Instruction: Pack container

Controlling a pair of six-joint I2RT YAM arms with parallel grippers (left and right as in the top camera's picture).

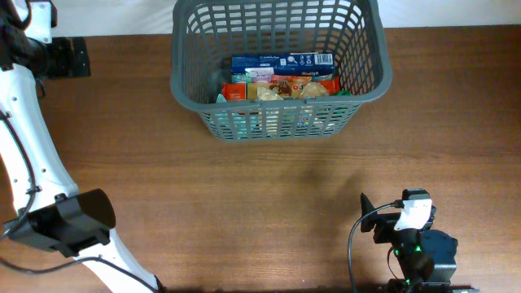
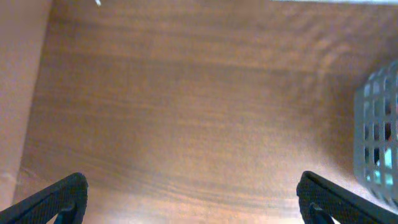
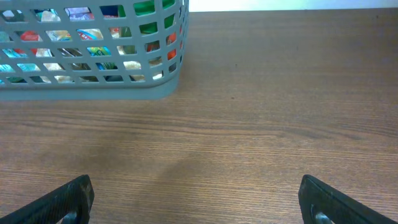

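Note:
The dark grey lattice basket [image 1: 277, 61] stands at the back middle of the table. It holds a blue box [image 1: 281, 62], a red packet [image 1: 234, 90] and other snack packs. Its corner shows in the right wrist view [image 3: 93, 87] and its side in the left wrist view [image 2: 376, 143]. My left gripper [image 1: 69, 57] is at the far left back, open and empty over bare wood [image 2: 193, 199]. My right gripper [image 1: 376, 224] is near the front right, open and empty [image 3: 196, 199], well short of the basket.
The wooden table [image 1: 269, 203] fills the view. The left arm's white links and dark base [image 1: 65, 220] stand at the front left. The right arm's base [image 1: 419, 252] is at the front edge. A white wall edge runs along the back.

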